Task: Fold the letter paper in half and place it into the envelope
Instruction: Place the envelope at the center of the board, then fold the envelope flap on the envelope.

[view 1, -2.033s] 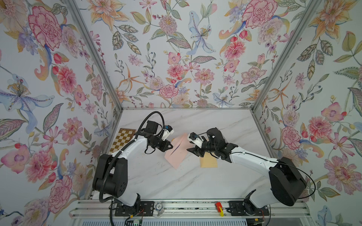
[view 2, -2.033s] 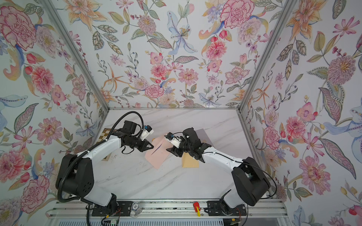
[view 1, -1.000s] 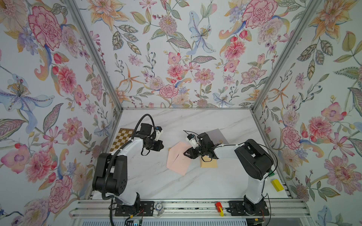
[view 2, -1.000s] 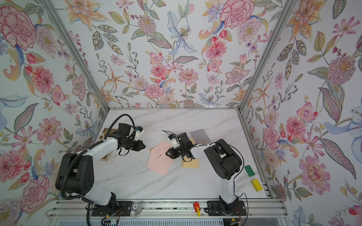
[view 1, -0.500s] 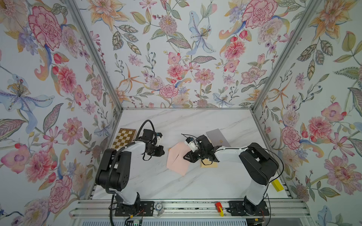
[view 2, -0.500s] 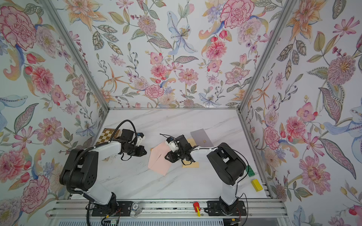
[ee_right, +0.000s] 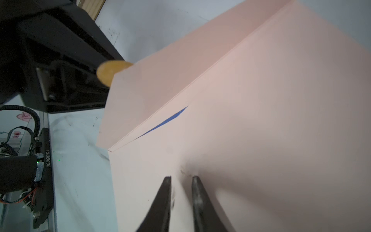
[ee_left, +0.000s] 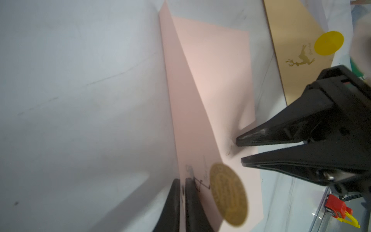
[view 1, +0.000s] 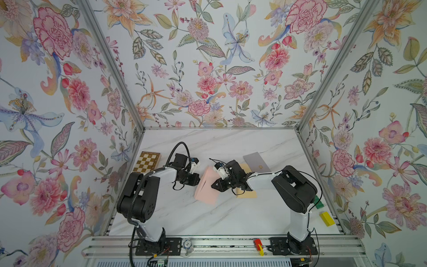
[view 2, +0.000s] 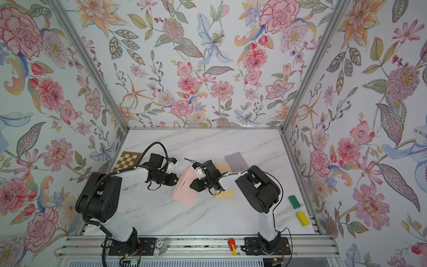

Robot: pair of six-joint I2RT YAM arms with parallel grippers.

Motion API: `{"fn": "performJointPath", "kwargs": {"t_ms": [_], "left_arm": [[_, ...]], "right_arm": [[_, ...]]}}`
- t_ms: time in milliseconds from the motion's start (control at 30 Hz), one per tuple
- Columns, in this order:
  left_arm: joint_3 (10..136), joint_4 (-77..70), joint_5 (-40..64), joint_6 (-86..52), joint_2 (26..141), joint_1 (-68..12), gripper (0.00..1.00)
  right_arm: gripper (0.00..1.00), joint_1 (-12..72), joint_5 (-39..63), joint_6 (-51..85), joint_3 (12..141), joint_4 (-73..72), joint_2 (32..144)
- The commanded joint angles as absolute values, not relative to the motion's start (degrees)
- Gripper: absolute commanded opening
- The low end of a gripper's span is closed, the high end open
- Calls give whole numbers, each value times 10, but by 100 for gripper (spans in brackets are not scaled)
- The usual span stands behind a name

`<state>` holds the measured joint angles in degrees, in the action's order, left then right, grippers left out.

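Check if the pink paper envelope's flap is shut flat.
No: the flap stands open, lifted off the pink paper envelope, pushed up by the left gripper.

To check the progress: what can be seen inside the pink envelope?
In the slit of the pink envelope only a thin blue sliver shows; the rest inside is covered by its pink front.
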<state>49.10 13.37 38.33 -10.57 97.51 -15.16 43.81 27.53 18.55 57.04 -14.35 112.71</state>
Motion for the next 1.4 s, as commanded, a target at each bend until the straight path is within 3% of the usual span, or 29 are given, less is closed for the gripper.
{"fn": "performJointPath", "kwargs": {"t_ms": [0, 500, 667, 833, 933, 1367], "left_arm": [[487, 118, 406, -112, 976, -160, 11], [474, 90, 393, -119, 1039, -168, 9], [478, 95, 379, -120, 1038, -172, 9], [477, 99, 368, -120, 1036, -171, 9], [477, 99, 366, -121, 1036, -172, 9], [480, 95, 389, -122, 1035, -172, 9]], "right_arm": [[22, 437, 265, 208, 573, -127, 1164], [22, 401, 361, 350, 508, -395, 1134], [20, 398, 398, 354, 557, -353, 1135], [7, 400, 403, 357, 598, -297, 1166], [4, 401, 395, 359, 608, -276, 1182], [0, 402, 349, 352, 595, -169, 1221]]}}
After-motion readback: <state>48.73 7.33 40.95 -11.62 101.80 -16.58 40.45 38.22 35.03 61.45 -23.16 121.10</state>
